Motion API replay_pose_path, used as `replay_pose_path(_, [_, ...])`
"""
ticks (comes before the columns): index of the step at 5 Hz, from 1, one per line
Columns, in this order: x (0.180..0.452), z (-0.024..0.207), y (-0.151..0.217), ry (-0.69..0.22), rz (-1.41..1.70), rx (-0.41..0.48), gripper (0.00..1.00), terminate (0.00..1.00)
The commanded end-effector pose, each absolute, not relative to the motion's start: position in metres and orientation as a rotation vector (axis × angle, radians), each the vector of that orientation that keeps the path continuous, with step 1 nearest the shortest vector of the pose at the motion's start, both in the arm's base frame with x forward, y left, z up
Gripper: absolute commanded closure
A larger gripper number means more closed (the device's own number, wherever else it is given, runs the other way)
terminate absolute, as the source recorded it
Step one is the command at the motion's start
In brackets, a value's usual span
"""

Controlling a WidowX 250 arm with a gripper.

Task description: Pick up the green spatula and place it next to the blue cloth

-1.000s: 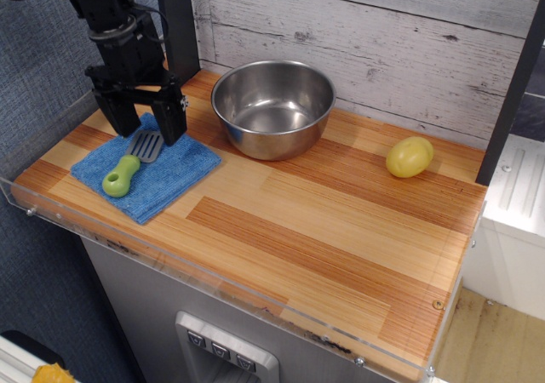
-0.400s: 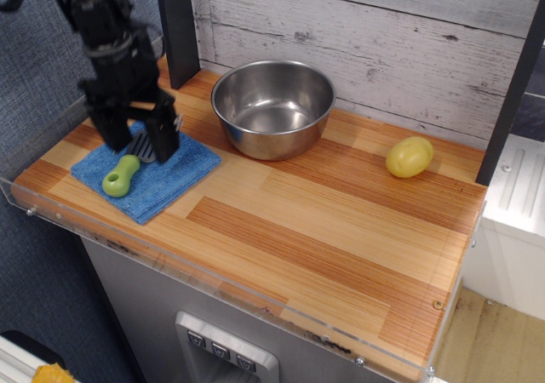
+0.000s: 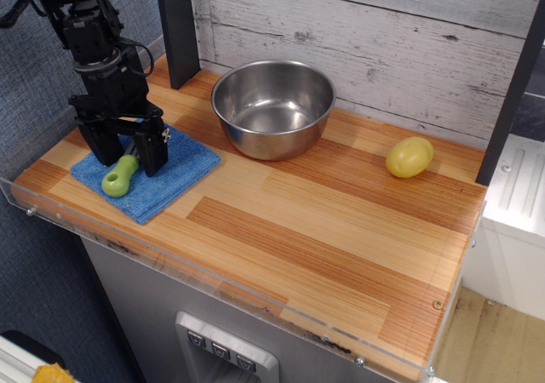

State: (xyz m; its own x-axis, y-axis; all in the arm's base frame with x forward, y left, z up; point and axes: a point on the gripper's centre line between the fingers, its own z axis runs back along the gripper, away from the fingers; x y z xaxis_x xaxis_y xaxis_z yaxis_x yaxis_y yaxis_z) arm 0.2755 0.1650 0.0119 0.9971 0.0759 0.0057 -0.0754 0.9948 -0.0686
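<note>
Setting: striped wooden surface (image 3: 324, 230) edged by a clear plastic rim, whitewashed plank wall behind, dark upright post at upper left of the frame.

Item 1, green spatula (image 3: 119, 176): lies on the blue cloth at the left of the frame. Lime-green handle points toward the lower left; the blade end is hidden behind the gripper.

Item 2, blue cloth (image 3: 166, 174): folded square, flat on the surface near its left front corner, one corner aimed at the rim.

Item 3, gripper (image 3: 127, 151): black, lowered over the cloth from the upper left. Its two fingers (image 3: 154, 151) stand apart, one on each side of the spatula's upper handle, tips at or near the cloth. They are not closed on the handle.

Item 4, steel bowl (image 3: 272, 108): upright, nothing visible inside, just to the upper right of the cloth, apart from it.

Item 5, yellow-green lump (image 3: 410, 157): potato-shaped, at the right of the frame, well apart from bowl and cloth.
</note>
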Motion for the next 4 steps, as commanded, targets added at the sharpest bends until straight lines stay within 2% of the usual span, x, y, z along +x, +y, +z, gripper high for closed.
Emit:
replay_pose_path(1, [0.275,0.021,0.161,-0.023,0.042,-0.042,0.00,0.00])
replay_pose_path(4, [0.273,0.034,0.153,-0.040,0.012,-0.022,0.00,0.00])
